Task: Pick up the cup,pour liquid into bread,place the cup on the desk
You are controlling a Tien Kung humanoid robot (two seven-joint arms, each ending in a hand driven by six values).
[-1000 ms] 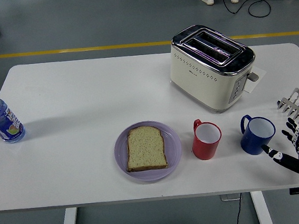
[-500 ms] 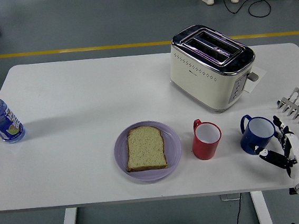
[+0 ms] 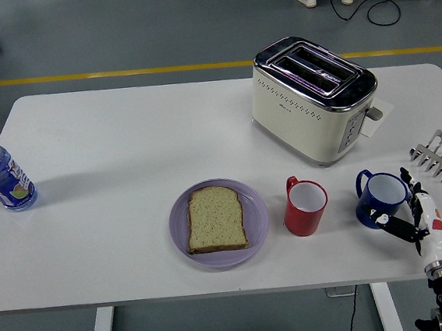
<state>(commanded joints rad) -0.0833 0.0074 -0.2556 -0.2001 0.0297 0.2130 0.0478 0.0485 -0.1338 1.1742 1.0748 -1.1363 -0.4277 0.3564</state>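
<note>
A blue cup (image 3: pixel 379 199) stands upright near the table's front right, handle to the left. My right hand (image 3: pixel 404 209) is at its right side, fingers spread around the cup's lower right and touching or nearly touching it. A red cup (image 3: pixel 304 205) stands to the left of the blue one. A slice of bread (image 3: pixel 215 219) lies on a lilac plate (image 3: pixel 178 226) left of the red cup. The left arm is out of view.
A cream toaster (image 3: pixel 313 97) stands at the back right. A metal rack (image 3: pixel 440 154) lies at the right edge. A water bottle (image 3: pixel 0 177) stands at the far left. A person's feet show on the floor beyond the table.
My right hand has moved left and in toward the blue cup, from just beside it to having its fingers around the cup's right side. The cups and bread have not moved.
</note>
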